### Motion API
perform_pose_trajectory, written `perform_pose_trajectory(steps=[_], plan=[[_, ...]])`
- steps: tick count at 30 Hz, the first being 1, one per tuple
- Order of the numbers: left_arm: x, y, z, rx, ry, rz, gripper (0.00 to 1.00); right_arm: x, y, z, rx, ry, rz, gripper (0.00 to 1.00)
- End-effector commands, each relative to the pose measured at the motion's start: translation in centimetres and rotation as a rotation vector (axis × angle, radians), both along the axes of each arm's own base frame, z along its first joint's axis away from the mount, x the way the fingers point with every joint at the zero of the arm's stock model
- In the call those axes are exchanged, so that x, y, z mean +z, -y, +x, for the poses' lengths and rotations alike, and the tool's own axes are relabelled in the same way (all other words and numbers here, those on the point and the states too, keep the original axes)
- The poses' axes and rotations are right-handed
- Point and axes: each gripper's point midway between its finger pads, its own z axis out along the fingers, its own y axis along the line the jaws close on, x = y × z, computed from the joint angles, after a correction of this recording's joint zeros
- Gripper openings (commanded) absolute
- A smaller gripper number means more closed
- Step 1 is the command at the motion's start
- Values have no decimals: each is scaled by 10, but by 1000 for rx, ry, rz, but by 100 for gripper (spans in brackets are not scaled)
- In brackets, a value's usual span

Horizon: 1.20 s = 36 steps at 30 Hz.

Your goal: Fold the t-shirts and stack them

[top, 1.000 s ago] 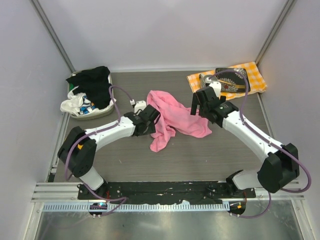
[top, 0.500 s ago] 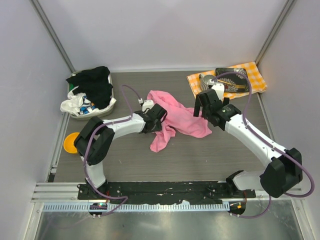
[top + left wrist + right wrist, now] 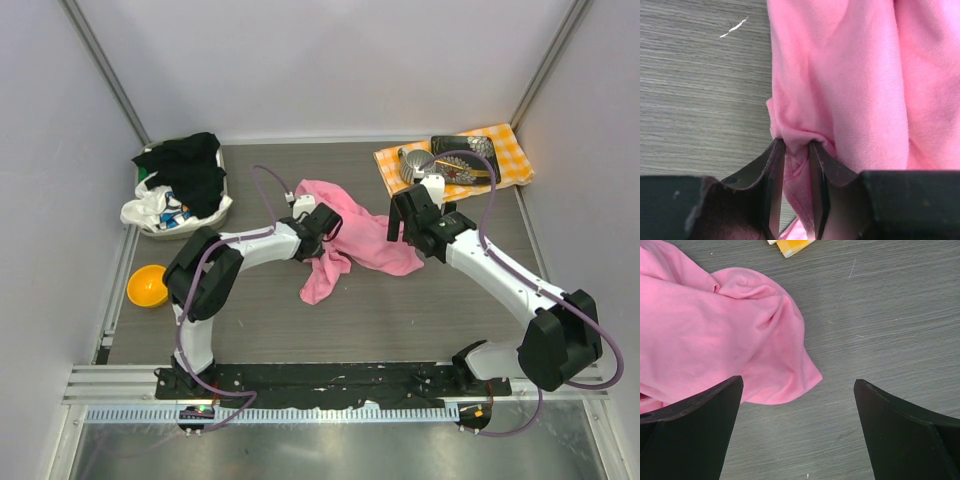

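A crumpled bright pink t-shirt (image 3: 365, 238) lies mid-table. My left gripper (image 3: 326, 221) sits at its left edge, and in the left wrist view the gripper (image 3: 796, 145) is shut on a pinched fold of the pink cloth (image 3: 850, 90). My right gripper (image 3: 402, 214) hovers over the shirt's right side. In the right wrist view it (image 3: 798, 380) stands wide open, with nothing between its fingers, above the shirt's corner (image 3: 705, 325) and bare table. A black t-shirt (image 3: 188, 165) and a white one (image 3: 143, 209) are heaped in a basket (image 3: 214, 216) at the back left.
An orange-and-yellow checked cloth (image 3: 512, 148) at the back right carries a metal dish (image 3: 418, 160) and a dark tray (image 3: 468, 158). A small orange bowl (image 3: 147, 287) sits by the left table edge. White walls enclose the table on three sides.
The left gripper slid right onto the pink t-shirt's left edge and closed on a fold. The left arm's swing uncovered the orange bowl. The right gripper shifted slightly, still open.
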Motion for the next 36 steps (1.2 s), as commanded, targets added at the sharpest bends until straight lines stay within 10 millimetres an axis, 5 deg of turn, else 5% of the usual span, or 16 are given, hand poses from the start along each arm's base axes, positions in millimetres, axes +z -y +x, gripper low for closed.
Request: perform_pose_trajectory(steps=[1,3,7,10,14,16,19,22,25,29,36], plan=[[-32,-3,-2,14,-43,26,20,13,4,0,-17,56,14,100],[-39,-8,-6,24,-55,47,2,10,5,-1,-17,52,14,100],[-40,-17,-13,33,-58,59,0,8,3,-1,-13,46,23,100],[-19,-25,-18,39,-39,51,0,5,-2,1,-1,42,40,100],[55,-35,-11,21,43,7,0,0,-16,13,26,28,65,100],[111,-47,-14,13,106,-11,0,2,-27,22,47,29,103,100],[223,-62,-12,-1,271,-73,0,11,-40,38,66,39,152,100],[300,-91,-27,0,373,-98,0,13,-46,50,76,36,174,100],[341,-124,-44,24,426,-90,0,7,-50,59,81,18,171,100],[355,-152,-64,54,457,-88,0,0,-57,63,92,14,190,100],[329,-139,-69,3,409,-136,0,-11,-57,60,83,2,194,100]])
